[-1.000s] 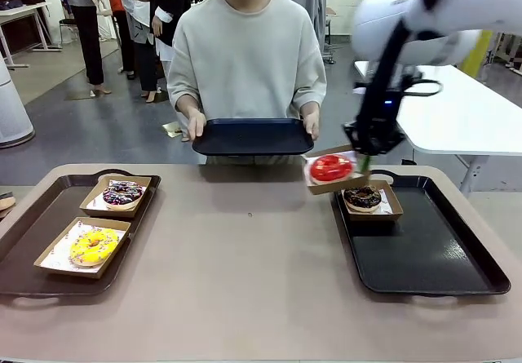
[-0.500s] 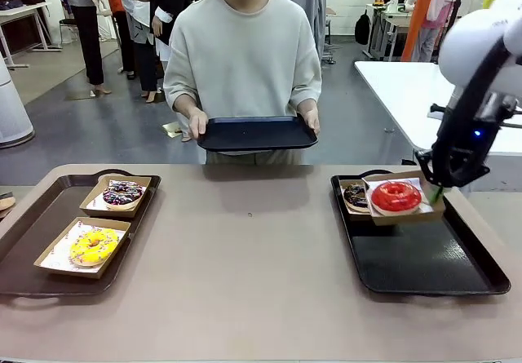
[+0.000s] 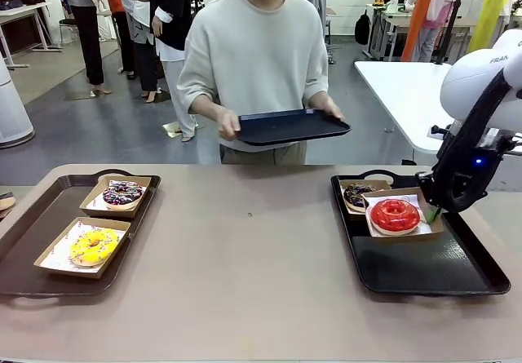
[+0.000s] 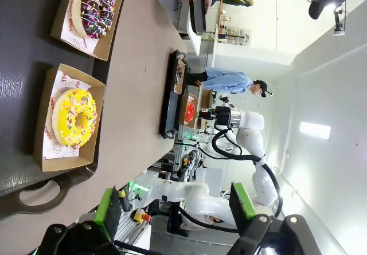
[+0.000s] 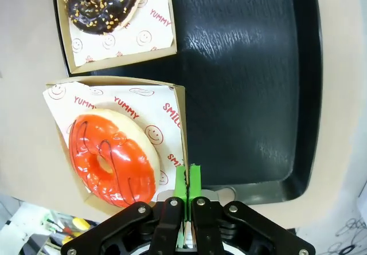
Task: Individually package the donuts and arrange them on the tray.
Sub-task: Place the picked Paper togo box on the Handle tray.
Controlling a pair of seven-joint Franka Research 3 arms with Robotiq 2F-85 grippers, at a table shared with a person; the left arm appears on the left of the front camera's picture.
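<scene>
**Red donut's box held over the right tray**

A tan table [image 3: 245, 281] is shared with a person [image 3: 257, 61] at the far side, by whom a dark empty tray [image 3: 289, 126] is held in both hands above the table edge. Two black trays lie on the table. On the left tray [image 3: 33, 241] two open cardboard boxes are seen: the sprinkled chocolate donut [image 3: 123, 192] in the farther one, the yellow donut [image 3: 93, 246] in the nearer. On the right tray [image 3: 432, 261] the dark chocolate donut [image 3: 357, 196] sits in its box at the far left corner. Just beside it, partly overlapping, the box [image 3: 404, 220] with the red donut [image 3: 395, 214] is seen; whether it rests on the tray cannot be told.

The right gripper [image 5: 187, 177] has its fingers pressed together on that box's side wall. The left gripper [image 4: 175, 206] is seen with its fingers spread wide and nothing between them, off to the side of the left tray.
</scene>
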